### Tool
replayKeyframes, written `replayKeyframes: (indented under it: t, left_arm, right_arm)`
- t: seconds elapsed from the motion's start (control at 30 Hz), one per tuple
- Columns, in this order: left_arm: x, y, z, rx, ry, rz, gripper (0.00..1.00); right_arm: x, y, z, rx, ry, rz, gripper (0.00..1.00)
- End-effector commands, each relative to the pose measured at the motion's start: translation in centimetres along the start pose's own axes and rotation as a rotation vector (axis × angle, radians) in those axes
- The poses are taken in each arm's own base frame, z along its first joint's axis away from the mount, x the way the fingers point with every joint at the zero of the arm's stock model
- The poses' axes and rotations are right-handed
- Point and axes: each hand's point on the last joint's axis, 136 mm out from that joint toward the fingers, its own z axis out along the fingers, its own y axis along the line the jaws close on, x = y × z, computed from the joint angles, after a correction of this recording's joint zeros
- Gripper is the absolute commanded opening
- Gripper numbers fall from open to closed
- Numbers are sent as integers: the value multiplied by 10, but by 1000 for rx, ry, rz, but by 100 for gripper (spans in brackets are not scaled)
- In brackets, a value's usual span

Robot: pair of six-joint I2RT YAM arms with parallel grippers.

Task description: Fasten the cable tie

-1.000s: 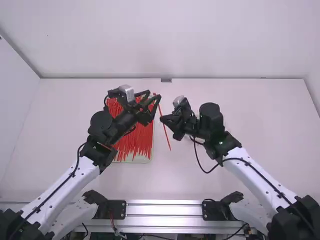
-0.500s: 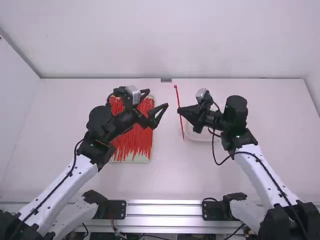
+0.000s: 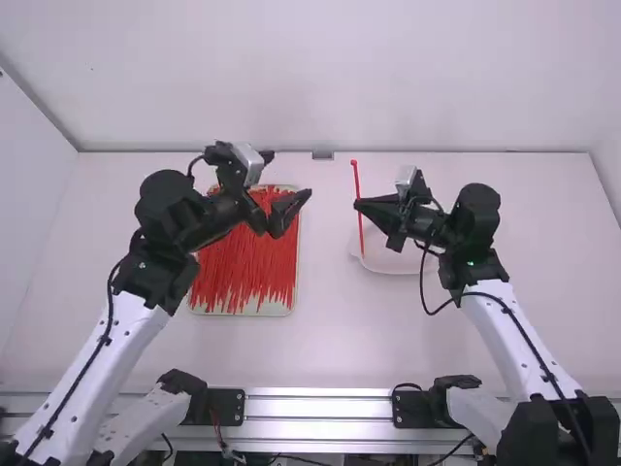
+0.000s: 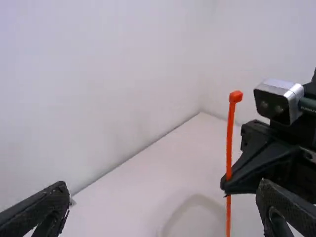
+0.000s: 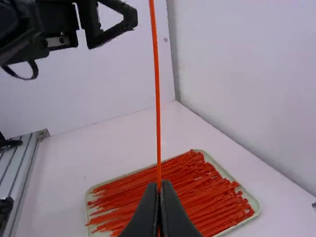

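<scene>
Pinching cable tie (image 3: pixel 355 180) upright: right tool (image 3: pixel 360 204).

The white table (image 3: pixel 524 214) bears a tray (image 3: pixel 247 313) and a round dish (image 3: pixel 393 268).

Your high view sits above and behind the arm bases and looks forward and down over the whole worktop (image 3: pixel 543 282). Your left wrist camera faces the far wall corner, close on the upright red cable tie (image 4: pixel 229 143). Your right wrist camera looks the opposite way, over the tray (image 5: pixel 90 193). Both wrist views share that red cable tie.
</scene>
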Motion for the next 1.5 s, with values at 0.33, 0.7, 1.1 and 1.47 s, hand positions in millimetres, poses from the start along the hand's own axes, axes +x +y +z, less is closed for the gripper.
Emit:
replayKeyframes:
  t: [0.33,0.7,1.1,1.47]
  left_arm:
    - [-9,2,13,361,-6,11,99]
    - [-8,-7,25,584,-22,26,90]
    - [-44,-28,16,678,-78,-33,79]
    - [-39,-35,19,701,-41,-102,65]
  right_arm:
    - [-19,-4,15,-135,-91,48,0]
    - [-14,13,36,-234,-89,161,0]
    - [-32,43,40,-339,-121,162,0]
    - [-33,48,43,-355,-120,161,0]
